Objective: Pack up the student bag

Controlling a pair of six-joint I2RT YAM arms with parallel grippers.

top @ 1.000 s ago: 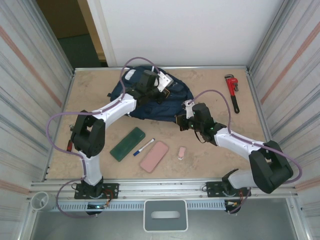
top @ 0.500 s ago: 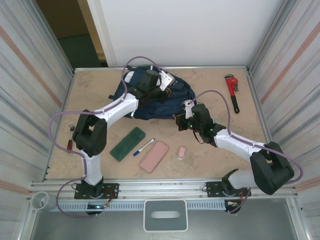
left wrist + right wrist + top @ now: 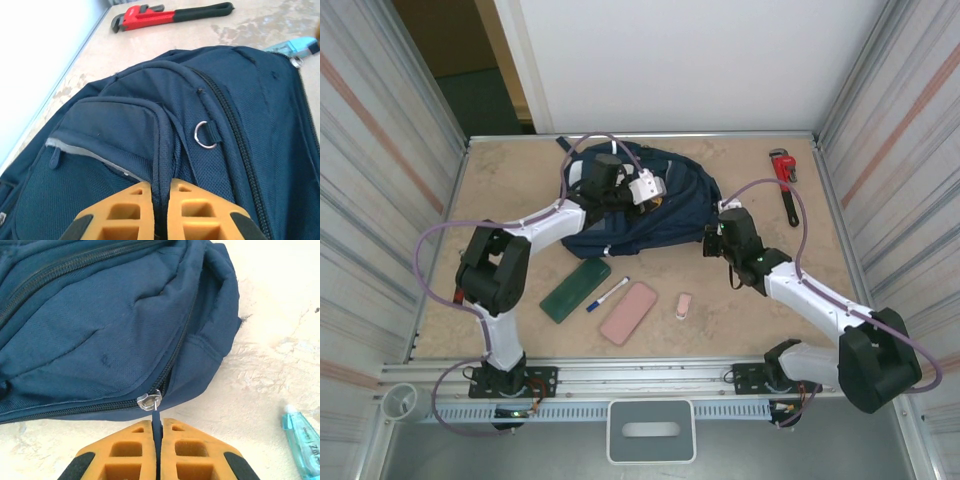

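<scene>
1. The student bag [image 3: 675, 205] lies on the worktop [image 3: 510, 200] by the middle of the far edge. It is navy and its front panel faces up.
2. My left gripper [image 3: 160, 186] sits on top of the bag, clenched on a raised fabric ridge at the edge of the front pocket. The yellow fingers [image 3: 125, 212] almost meet, with only that seam between them.
3. Just beyond those fingers, a metal D-ring [image 3: 205, 135] hangs from a small loop beside the main zip.
4. My right gripper [image 3: 156, 424] is at the bag's right-hand end, well above the worktop. It is pinched shut on the thin zipper pull [image 3: 157, 416], and the silver slider [image 3: 149, 401] is just past the fingertips.
5. A light-blue tube [image 3: 300, 437] lies on bare worktop near that end of the bag, to the right of my right fingers.
6. A red pipe wrench [image 3: 783, 182] lies near the far right corner, apart from the bag.
7. On the near side of the bag, a green case [image 3: 575, 288], a marker [image 3: 608, 293], a pink case [image 3: 628, 312] and a small pink eraser [image 3: 683, 305] lie in a loose row from left to right.
</scene>
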